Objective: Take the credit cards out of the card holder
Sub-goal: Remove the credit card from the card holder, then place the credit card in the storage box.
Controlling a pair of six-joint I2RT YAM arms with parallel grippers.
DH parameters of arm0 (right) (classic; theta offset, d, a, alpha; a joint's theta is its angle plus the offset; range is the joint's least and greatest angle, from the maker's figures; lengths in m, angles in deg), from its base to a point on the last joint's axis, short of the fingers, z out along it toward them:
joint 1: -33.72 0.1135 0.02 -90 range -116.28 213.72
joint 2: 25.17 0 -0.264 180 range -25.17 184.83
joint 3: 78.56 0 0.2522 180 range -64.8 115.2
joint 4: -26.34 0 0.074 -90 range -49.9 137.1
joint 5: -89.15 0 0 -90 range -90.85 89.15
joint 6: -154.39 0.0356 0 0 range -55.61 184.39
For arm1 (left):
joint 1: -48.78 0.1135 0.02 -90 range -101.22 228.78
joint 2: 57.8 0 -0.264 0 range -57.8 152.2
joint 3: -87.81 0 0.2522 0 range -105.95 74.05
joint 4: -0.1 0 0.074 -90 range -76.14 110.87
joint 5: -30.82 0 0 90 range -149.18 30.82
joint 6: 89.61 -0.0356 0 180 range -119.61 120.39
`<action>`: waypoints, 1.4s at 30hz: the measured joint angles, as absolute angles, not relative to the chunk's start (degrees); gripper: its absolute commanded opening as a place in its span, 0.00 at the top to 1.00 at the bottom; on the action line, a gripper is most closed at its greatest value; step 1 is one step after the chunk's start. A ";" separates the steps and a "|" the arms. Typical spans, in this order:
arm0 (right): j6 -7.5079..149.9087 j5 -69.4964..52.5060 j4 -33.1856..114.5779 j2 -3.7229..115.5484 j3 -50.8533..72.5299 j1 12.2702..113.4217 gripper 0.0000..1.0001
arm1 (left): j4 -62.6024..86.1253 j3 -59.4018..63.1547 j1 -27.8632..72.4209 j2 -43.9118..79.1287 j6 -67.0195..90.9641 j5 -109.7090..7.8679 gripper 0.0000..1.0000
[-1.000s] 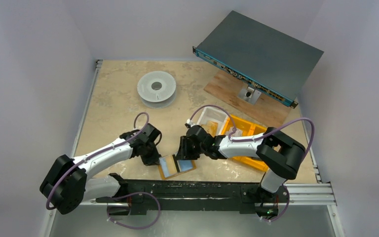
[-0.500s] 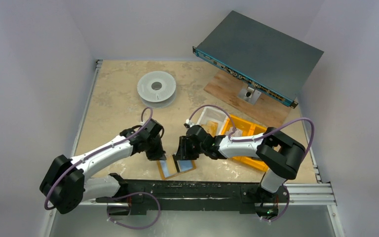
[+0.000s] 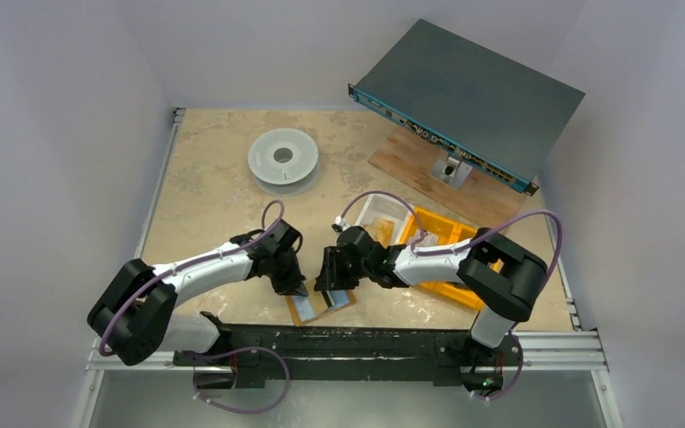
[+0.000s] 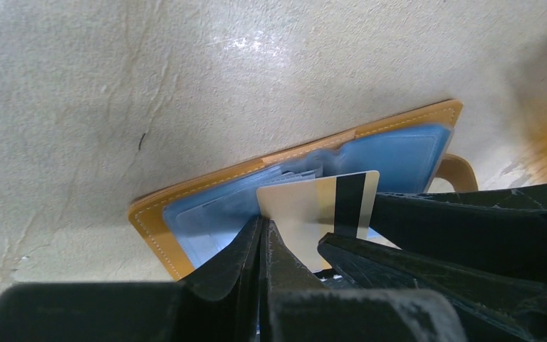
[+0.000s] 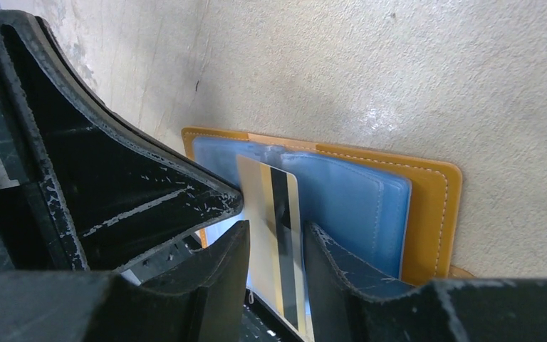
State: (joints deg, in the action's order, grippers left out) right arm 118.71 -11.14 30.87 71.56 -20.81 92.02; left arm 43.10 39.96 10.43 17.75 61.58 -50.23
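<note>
The holder (image 5: 434,214) lay open and flat on the bench (image 3: 214,205), close to its near edge and between the two arms. Its mustard-orange border framed blue plastic sleeves (image 5: 356,206), and a strap tab (image 4: 459,171) showed past one side. A cream card (image 5: 267,199) with a black stripe stood part way out of the sleeves near the fold, tilted up off the holder. The right fingers (image 5: 217,274) were drawn in narrow on this card, one against each long edge. The card ran lengthwise between them, its striped face turned to the right wrist camera. The left fingers (image 4: 256,249) were pressed tight together with the card's edge between them. Their tip was down at the blue sleeve and at the card's edge, on the side away from the right fingers. From above, the two sets of fingers met nose to nose over the holder and hid most of it, so that only its near part showed below them. Behind the right arm sat orange bins (image 3: 441,234) with a clear tub (image 3: 382,212) just beside them. Well apart, toward the far side, lay a white spool (image 3: 283,160). At the far right a grey metal case (image 3: 468,94) stood over a wooden board (image 3: 406,160).
</note>
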 measured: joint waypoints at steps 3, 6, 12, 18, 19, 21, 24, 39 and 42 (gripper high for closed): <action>118.73 -12.10 29.55 71.95 -21.20 91.78 0.69 | 42.27 40.13 10.43 17.99 62.54 -49.79 1.00; 118.75 -12.51 28.64 71.98 -21.75 91.72 0.77 | 42.14 40.18 10.43 17.99 63.05 -49.79 1.00; 118.95 -12.54 28.00 71.82 -22.93 91.45 0.91 | 42.62 40.18 10.39 17.84 64.36 -50.34 1.00; 119.45 -12.54 27.26 70.05 -23.82 91.39 1.00 | 43.32 40.18 10.06 17.47 65.47 -51.41 1.00; 119.43 -12.49 27.26 69.68 -23.91 91.37 1.00 | 43.40 40.18 10.06 17.44 65.73 -51.56 1.00; 119.41 -12.34 27.57 69.05 -24.02 91.19 1.00 | 43.56 40.16 10.04 17.40 65.89 -51.78 1.00; 119.35 -12.01 28.77 68.11 -24.07 90.86 1.00 | 43.95 40.13 9.99 17.23 65.97 -52.18 1.00; 117.66 -9.28 35.30 61.51 -24.70 89.90 1.00 | 45.94 39.87 10.02 15.87 65.27 -54.45 1.00; 117.31 -8.93 36.44 59.49 -24.70 89.90 1.00 | 46.95 39.70 10.02 15.24 64.12 -54.89 1.00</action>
